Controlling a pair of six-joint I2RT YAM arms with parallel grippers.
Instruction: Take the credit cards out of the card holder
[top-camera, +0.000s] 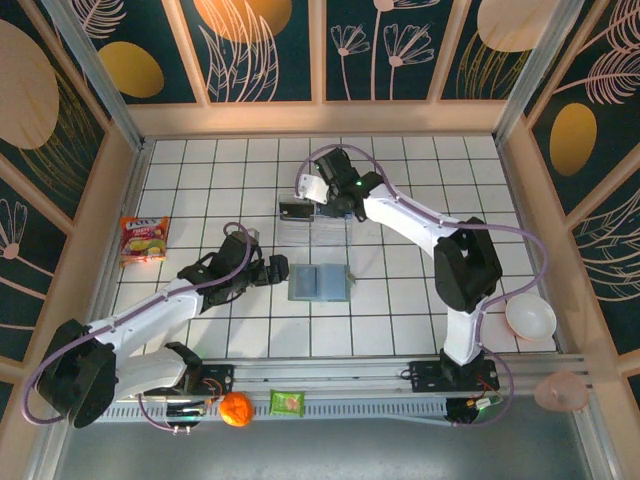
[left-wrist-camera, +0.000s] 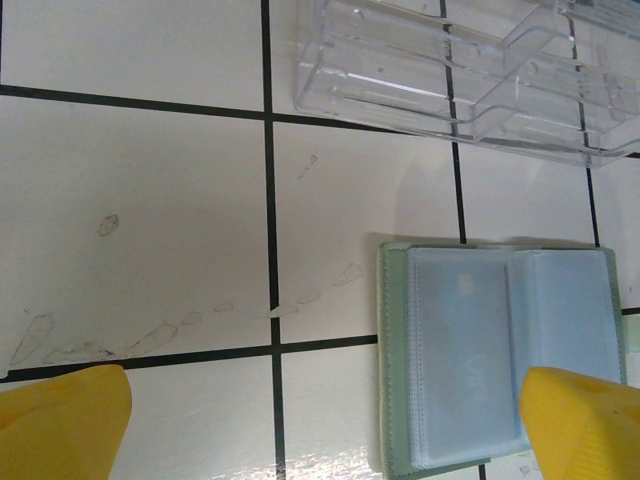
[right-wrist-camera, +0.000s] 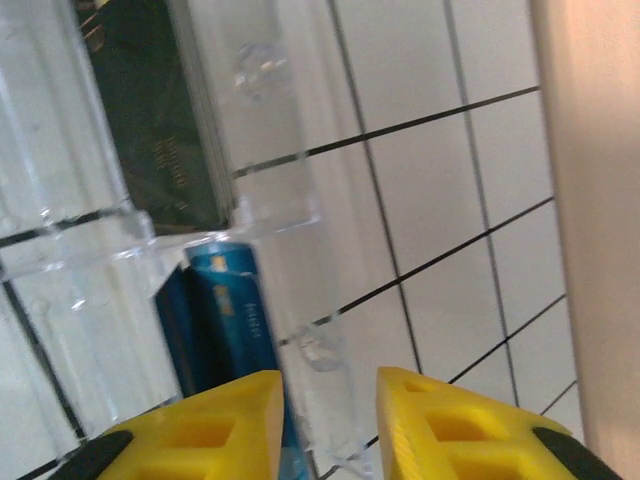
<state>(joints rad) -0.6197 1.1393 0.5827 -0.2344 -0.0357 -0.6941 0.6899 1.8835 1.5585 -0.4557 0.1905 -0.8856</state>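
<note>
- Two cards are already standing in separate compartments of the clear tray (right-wrist-camera: 270, 215): a blue card (right-wrist-camera: 235, 330) and what looks like a dark card (right-wrist-camera: 150, 130). We are judging the task well along.
- We are holding the right gripper (right-wrist-camera: 330, 400) over the tray, jaws slightly parted and pinching nothing, with the blue card just beside one finger.
- We are hovering the left gripper (left-wrist-camera: 320, 425), spread wide, at the left edge of the holder (left-wrist-camera: 500, 350), which is lying open on the table (left-wrist-camera: 150, 200) near the tray.
- We cannot tell whether its pockets are hiding more cards; any there are remaining to pull.
</note>
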